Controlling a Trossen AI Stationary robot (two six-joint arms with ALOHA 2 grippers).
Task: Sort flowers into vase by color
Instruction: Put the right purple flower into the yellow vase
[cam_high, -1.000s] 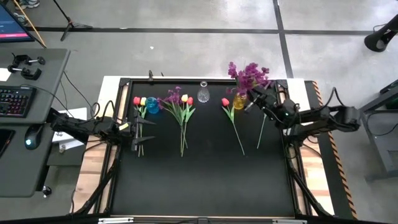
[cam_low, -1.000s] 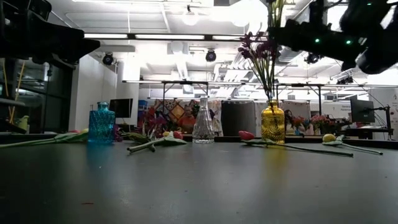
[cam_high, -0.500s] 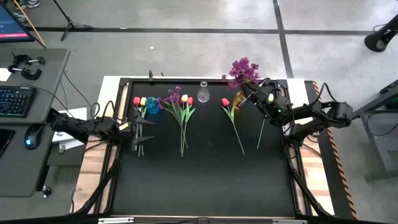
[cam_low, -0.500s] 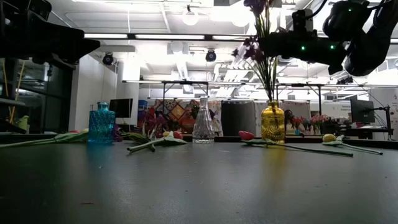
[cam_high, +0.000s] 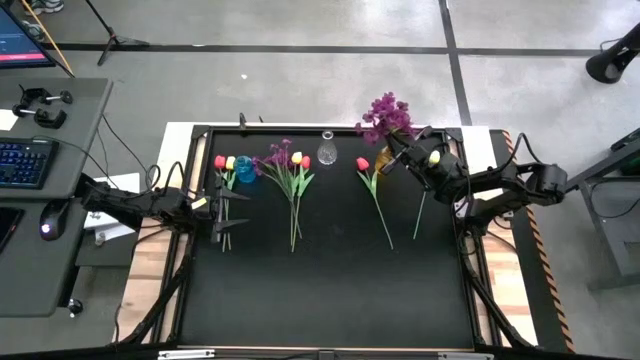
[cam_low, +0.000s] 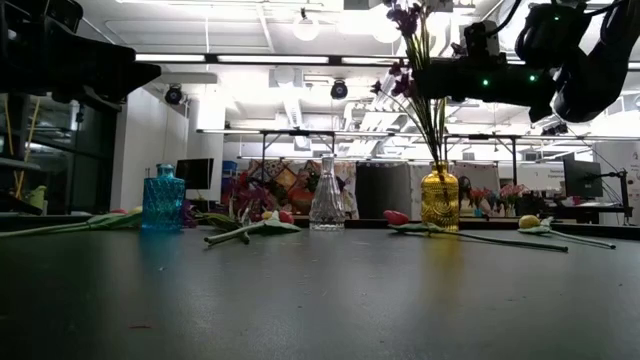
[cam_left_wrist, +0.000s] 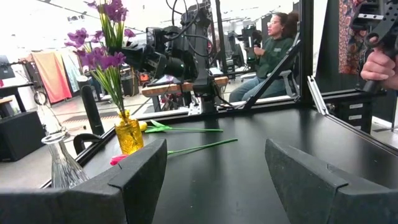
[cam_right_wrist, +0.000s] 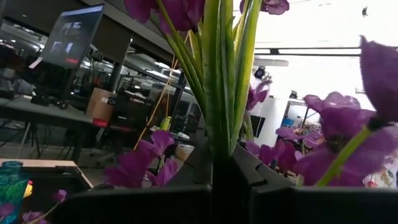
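Gripping purple sprig (cam_low: 415, 75) stems btwn right jaws, above yellow vase (cam_low: 439, 197).

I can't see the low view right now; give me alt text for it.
The right hand, shut on a purple blossom sprig, holds its stems in the amber glass vase. A blue glass bottle and clear glass vase stand empty; tulips lie on the black table.

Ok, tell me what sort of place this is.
Probably a robotics lab or workshop: a black worktable on a concrete floor, a desk with keyboard and mouse beside it, and more framed workstations behind.
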